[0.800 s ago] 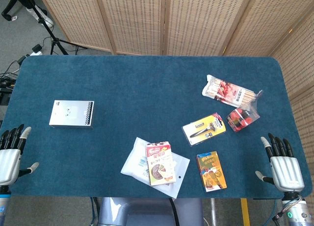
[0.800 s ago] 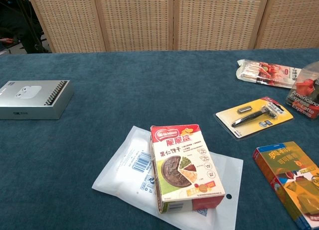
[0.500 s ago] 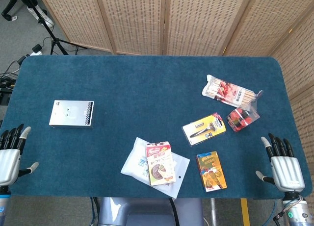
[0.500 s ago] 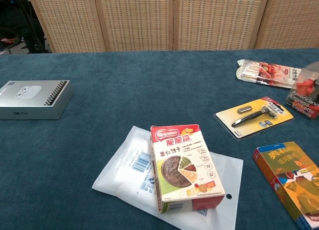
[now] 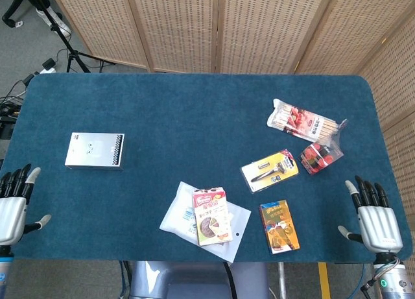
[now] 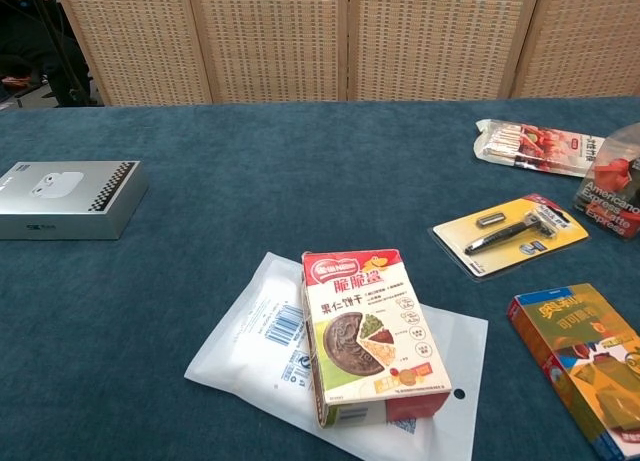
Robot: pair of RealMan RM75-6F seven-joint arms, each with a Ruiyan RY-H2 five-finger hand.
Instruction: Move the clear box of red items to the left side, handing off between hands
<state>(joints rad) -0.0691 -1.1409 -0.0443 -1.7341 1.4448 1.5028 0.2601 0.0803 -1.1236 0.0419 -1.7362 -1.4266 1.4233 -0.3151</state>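
left hand (image 5: 13, 211) flat, right hand (image 5: 375, 219) flat

Clear box of red items (image 6: 612, 186) apparently cropped at right edge, razor pack (image 6: 510, 234) beside

Deep blue cloth covers the surface (image 5: 194, 117). At left lies a silver box (image 5: 94, 150) with a black-and-white chequered edge. A razor card (image 5: 270, 169) is yellow, the clear box (image 5: 320, 155) shows red inside, and a snack carton (image 5: 279, 227) is orange with blue trim. The screens (image 5: 220, 26) behind are tan woven wicker.
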